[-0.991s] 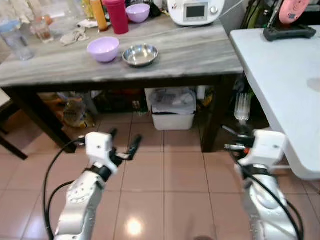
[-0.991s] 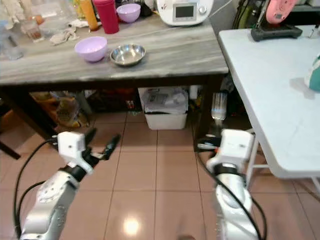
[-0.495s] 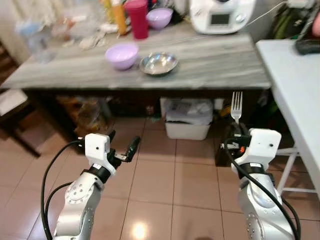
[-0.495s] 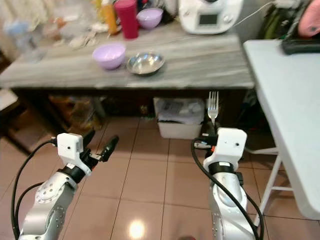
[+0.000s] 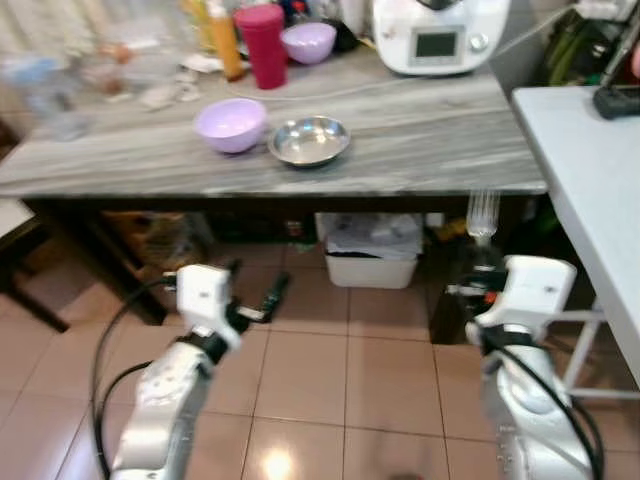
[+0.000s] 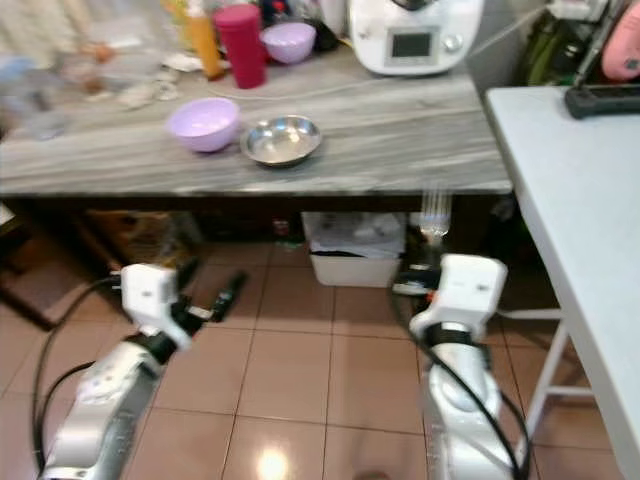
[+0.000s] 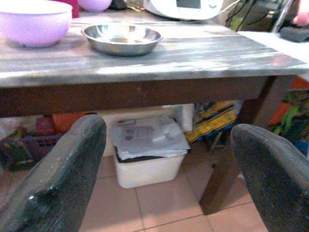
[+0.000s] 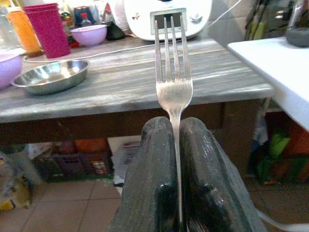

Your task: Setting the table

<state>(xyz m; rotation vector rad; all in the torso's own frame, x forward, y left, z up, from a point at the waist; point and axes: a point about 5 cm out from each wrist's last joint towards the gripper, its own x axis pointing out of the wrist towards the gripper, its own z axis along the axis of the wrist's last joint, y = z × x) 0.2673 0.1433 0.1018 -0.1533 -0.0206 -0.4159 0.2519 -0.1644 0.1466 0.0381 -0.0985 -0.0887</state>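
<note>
Right tool [image 8: 175, 145] — fork [image 8: 172, 82] upright

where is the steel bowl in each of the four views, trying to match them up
Left eye view: steel bowl on the grey table, centre, just right of the lilac bowl.
Right eye view: same spot, a little further left.
Left wrist view: beyond the open left gripper, upper middle.
Right wrist view: left of the fork that the right gripper holds.
Shared landmark: the white appliance behind it.

The view has swung back toward the grey table [image 5: 420, 140]; the fork [image 5: 482, 215] shows blurred again.
</note>
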